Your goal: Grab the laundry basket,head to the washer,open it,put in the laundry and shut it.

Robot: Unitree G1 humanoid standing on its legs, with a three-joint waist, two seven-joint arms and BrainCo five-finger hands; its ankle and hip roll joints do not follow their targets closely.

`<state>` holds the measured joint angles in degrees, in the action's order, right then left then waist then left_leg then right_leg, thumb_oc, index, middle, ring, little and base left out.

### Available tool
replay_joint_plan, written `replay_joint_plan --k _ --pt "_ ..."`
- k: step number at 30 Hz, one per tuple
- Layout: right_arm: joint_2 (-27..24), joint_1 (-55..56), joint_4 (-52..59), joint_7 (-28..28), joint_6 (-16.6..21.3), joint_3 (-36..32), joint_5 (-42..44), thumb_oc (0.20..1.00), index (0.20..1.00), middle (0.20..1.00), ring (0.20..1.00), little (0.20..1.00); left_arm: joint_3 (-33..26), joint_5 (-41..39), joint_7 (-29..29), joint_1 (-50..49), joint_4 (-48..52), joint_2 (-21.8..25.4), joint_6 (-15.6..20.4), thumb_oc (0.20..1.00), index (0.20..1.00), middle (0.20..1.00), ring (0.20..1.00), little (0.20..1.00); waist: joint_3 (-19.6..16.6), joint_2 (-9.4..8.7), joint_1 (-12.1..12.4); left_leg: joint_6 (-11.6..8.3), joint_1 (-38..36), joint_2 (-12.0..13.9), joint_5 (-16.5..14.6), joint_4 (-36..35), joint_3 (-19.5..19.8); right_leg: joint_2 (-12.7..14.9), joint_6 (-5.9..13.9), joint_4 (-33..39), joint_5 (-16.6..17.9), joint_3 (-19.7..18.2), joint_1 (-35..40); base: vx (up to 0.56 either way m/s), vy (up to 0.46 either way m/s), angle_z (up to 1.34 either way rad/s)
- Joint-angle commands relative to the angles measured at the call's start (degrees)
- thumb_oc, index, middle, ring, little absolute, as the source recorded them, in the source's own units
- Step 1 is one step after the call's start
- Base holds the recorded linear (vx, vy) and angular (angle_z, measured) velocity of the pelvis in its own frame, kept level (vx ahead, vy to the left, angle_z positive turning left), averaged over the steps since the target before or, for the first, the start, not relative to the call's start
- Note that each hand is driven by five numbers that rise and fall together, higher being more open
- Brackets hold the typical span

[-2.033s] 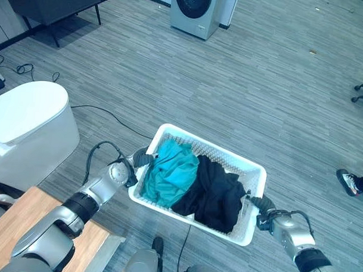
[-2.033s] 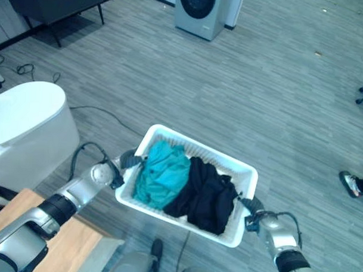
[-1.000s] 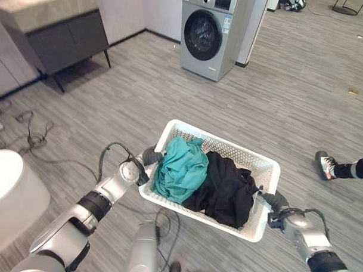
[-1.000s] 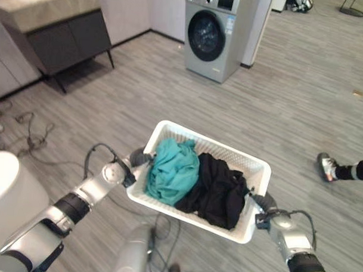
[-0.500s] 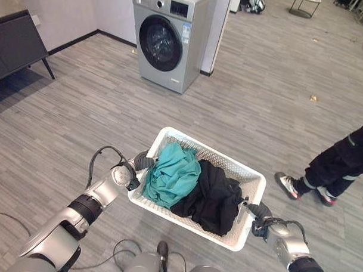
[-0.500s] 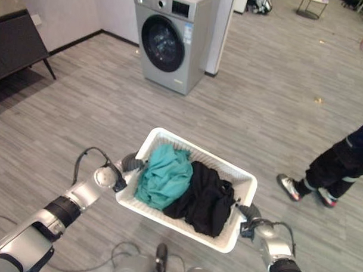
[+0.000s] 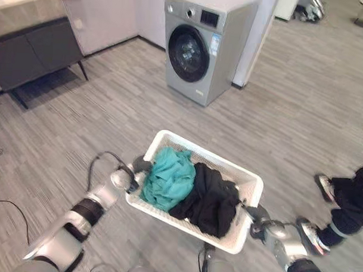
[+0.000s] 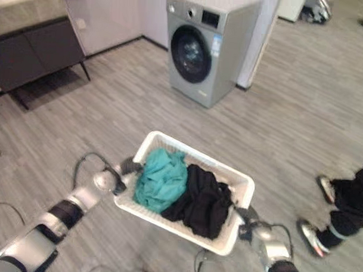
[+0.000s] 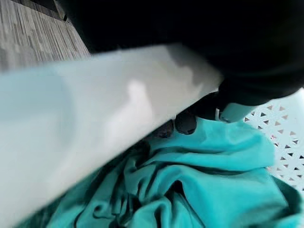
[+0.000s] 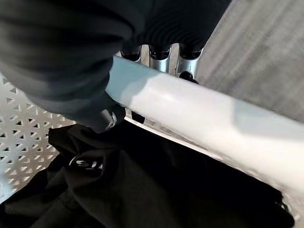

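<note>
I carry a white perforated laundry basket (image 7: 251, 177) in front of me above the floor. A teal garment (image 7: 168, 178) lies in its left half and a black garment (image 7: 209, 199) in its right half. My left hand (image 7: 139, 168) grips the basket's left rim (image 9: 95, 123), fingers curled over it. On the other side my right hand (image 7: 254, 215) is clamped on the right rim (image 10: 199, 118). The grey washer (image 7: 204, 44) with its dark round door (image 7: 187, 52) shut stands ahead, up the room.
A dark low cabinet (image 7: 32, 50) stands at the far left against the wall. A person's legs and shoes (image 7: 337, 210) are at the right, close to my right arm. Grey plank floor (image 7: 110, 115) lies between me and the washer.
The view has swung, so the washer sits more to the centre right and the cabinet has come back in at the left. The person's legs are lower right now. Both hands keep the basket.
</note>
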<state>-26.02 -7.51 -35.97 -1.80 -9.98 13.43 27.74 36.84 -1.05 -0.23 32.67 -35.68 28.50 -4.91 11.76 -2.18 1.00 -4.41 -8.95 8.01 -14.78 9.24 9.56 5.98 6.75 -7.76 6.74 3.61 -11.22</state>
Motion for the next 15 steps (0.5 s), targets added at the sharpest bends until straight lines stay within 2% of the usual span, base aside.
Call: replay_joint_plan --k 1,2,3,4,5,6,7,8,9,10,11,12,13,14,15 --pt "-1.99 -5.74 8.1 6.72 6.44 -2.55 6.77 0.2 0.2 0.2 0.2 0.2 -0.1 0.08 0.66 6.1 1.36 -0.43 5.01 0.2 0.2 0.2 0.2 0.2 -3.77 -2.22 -1.46 1.85 -3.32 1.06 6.71 5.15 -3.38 -1.96 3.89 -0.22 -2.15 -6.98 1.23 0.44 -0.502 0.51" --pt "-2.44 -5.67 7.87 6.62 6.71 -2.39 7.36 0.2 0.2 0.2 0.2 0.2 -0.37 -0.7 0.55 5.69 1.68 -0.14 4.66 0.2 0.2 0.2 0.2 0.2 -3.56 -2.3 -1.24 2.25 0.02 3.86 12.15 14.85 -3.27 -3.92 1.94 -1.52 -3.4 -6.57 2.83 0.27 -0.376 0.34" --pt "-2.41 -5.72 7.84 6.63 6.73 -2.38 7.37 0.2 0.2 0.2 0.2 0.2 -0.38 -0.7 0.53 5.7 1.73 -0.08 4.63 0.2 0.2 0.2 0.2 0.2 -3.85 -2.45 -1.56 2.17 0.79 3.7 12.29 15.19 -2.87 -3.73 1.89 -1.38 -3.15 -6.34 2.47 0.2 -0.425 0.32" --pt "-2.58 -5.25 8.3 6.69 6.74 -2.74 7.86 0.2 0.2 0.2 0.2 0.2 -0.57 -1.25 0.0 5.44 2.39 0.04 4.02 0.2 0.2 0.2 0.2 0.2 -2.9 -3.45 -0.91 3.09 7.39 4.99 17.2 27.42 -1.57 -4.08 0.19 -1.43 -2.79 -5.3 3.97 0.21 -0.632 0.19" --pt "-2.84 -5.39 8.72 6.15 7.06 -2.04 8.39 0.2 0.2 0.2 0.2 0.2 -1.3 -1.84 -0.24 4.88 4.51 1.15 3.66 0.2 0.2 0.2 0.2 0.2 -1.06 -5.61 1.26 5.77 13.8 6.01 19.04 40.21 -2.98 -5.1 -3.32 0.04 -3.29 -3.81 7.39 0.19 -0.611 0.05" --pt "-2.78 -5.46 8.7 6.14 7.07 -2.1 8.39 0.2 0.2 0.2 0.2 0.2 -1.29 -1.85 -0.28 4.92 4.68 1.26 3.55 0.2 0.2 0.2 0.2 0.2 -1.09 -5.0 0.93 5.66 15.02 6.46 18.46 41.82 -2.09 -5.66 -3.33 0.0 -3.17 -3.32 7.12 0.19 -0.555 -0.24" --pt "-3.03 -5.38 9.04 5.59 7.37 -1.89 8.82 0.2 0.2 0.2 0.2 0.2 -1.35 -2.44 -0.1 5.11 5.57 1.45 3.6 0.2 0.2 0.2 0.2 0.2 -0.33 -5.26 1.41 6.3 16.83 8.55 19.15 41.92 -3.81 -6.99 -4.81 0.74 -4.49 -2.58 8.61 0.26 -0.35 -0.11" --pt "-3.16 -3.9 10.22 4.94 7.16 -2.67 9.3 0.2 0.2 0.2 0.2 0.2 -1.17 -2.48 -0.32 5.64 6.97 1.67 2.72 0.2 0.2 0.2 0.2 0.2 1.01 -5.84 2.94 5.97 23.36 8.09 17.75 40.87 -6.99 -7.77 -5.4 1.92 -6.11 -1.63 12.19 0.41 -0.381 0.02" --pt "-3.07 -3.39 10.82 4.84 7.3 -2.94 9.17 0.2 0.2 0.2 0.2 0.2 -1.29 -2.15 -0.28 5.83 6.76 1.32 2.7 0.2 0.2 0.2 0.2 0.2 1.15 -5.78 3.28 5.43 25.12 6.18 16.42 37.71 -7.86 -8.09 -5.44 2.55 -6.92 -1.25 13.24 0.33 -0.205 0.27" --pt "-3.08 -3.33 10.87 4.84 7.29 -2.97 9.16 0.2 0.2 0.2 0.2 0.2 -1.26 -2.14 -0.27 5.83 6.74 1.28 2.71 0.2 0.2 0.2 0.2 0.2 1.19 -5.88 3.24 5.5 24.97 6.02 16.41 37.57 -7.92 -7.92 -5.38 2.57 -7.01 -1.2 13.35 0.39 -0.004 0.71" --pt "-3.11 -2.53 11.68 4.6 7.87 -3.56 8.62 0.2 0.2 0.2 0.2 0.2 -1.3 -1.41 -0.23 6.02 6.5 0.98 2.99 0.2 0.2 0.2 0.2 0.2 1.48 -5.42 4.22 4.25 27.7 2.99 16.77 24.82 -10.89 -8.77 -5.06 2.72 -8.88 -0.3 15.09 0.37 0.039 0.69" --pt "-2.96 -2.02 12.47 4.66 7.93 -3.76 8.1 0.2 0.2 0.2 0.2 0.2 -1.2 -1.09 -0.19 6.15 6.44 0.85 3.1 0.2 0.2 0.2 0.2 0.2 1.26 -5.46 4.71 4.02 26.5 1.66 17.36 16.85 -12.16 -8.39 -4.53 2.68 -9.78 0.19 15.58 0.51 0.087 0.75" --pt "-2.65 -2.44 12.1 4.38 8.63 -3.41 7.73 0.2 0.2 0.2 0.2 0.2 -1.01 -0.41 0.12 6.38 5.95 0.56 3.49 0.2 0.2 0.2 0.2 0.2 0.92 -4.65 5.21 3.51 26.32 0.29 18.77 8.9 -12.97 -9.06 -4.27 2.51 -10.67 0.85 16.15 0.25 0.073 0.22" --pt "-2.66 -2.48 12.05 4.39 8.67 -3.4 7.73 0.2 0.2 0.2 0.2 0.2 -1.01 -0.39 0.13 6.41 5.89 0.53 3.53 0.2 0.2 0.2 0.2 0.2 0.84 -4.83 5.18 3.55 25.99 0.07 19.53 7.85 -13.12 -8.87 -4.28 2.53 -10.53 0.87 15.97 0.29 0.073 0.21" --pt "-2.31 -2.86 11.49 4.19 9.13 -3.4 7.39 0.2 0.2 0.2 0.2 0.2 -0.92 -0.24 0.14 6.45 5.69 0.32 3.69 0.2 0.2 0.2 0.2 0.2 0.79 -4.35 6.12 3.16 26.0 -1.32 21.06 2.41 -12.68 -9.34 -4.31 2.28 -11.62 0.77 17.19 0.14 0.022 0.2"
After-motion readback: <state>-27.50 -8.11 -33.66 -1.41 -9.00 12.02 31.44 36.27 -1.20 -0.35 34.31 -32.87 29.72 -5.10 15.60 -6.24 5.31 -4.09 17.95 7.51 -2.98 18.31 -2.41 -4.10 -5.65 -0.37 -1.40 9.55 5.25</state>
